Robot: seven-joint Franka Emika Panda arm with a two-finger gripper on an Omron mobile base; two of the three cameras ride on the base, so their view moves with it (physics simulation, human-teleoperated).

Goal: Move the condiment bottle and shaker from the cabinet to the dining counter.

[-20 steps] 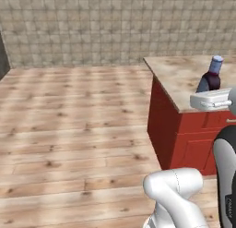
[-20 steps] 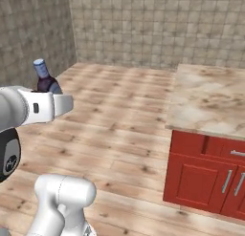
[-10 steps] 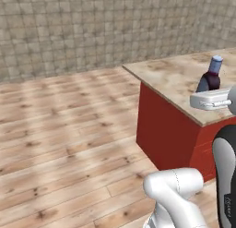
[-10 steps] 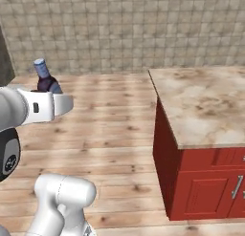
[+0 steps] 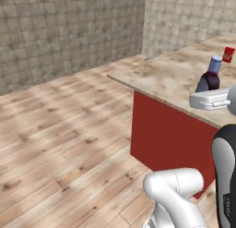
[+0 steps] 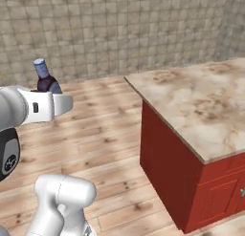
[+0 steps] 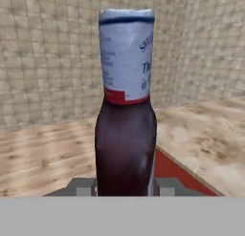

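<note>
My gripper is shut on the condiment bottle, a dark bottle with a pale blue-grey cap, held upright by its lower body. In the left base view the bottle rises above the white hand, over the marble top of the dining counter. In the right base view the bottle and gripper hang over the wooden floor, left of the counter. The counter's corner and red side lie ahead, below the bottle. The shaker and the cabinet are out of view.
A small red box stands on the counter's far part. Wooden floor spreads to the left of the counter. Tiled stone walls close the room behind. A red door panel shows on the counter's near side.
The whole picture has shifted as the base drove and turned: the counter now looks nearer and larger. The bottle stays in the gripper, in the same place relative to the hand.
</note>
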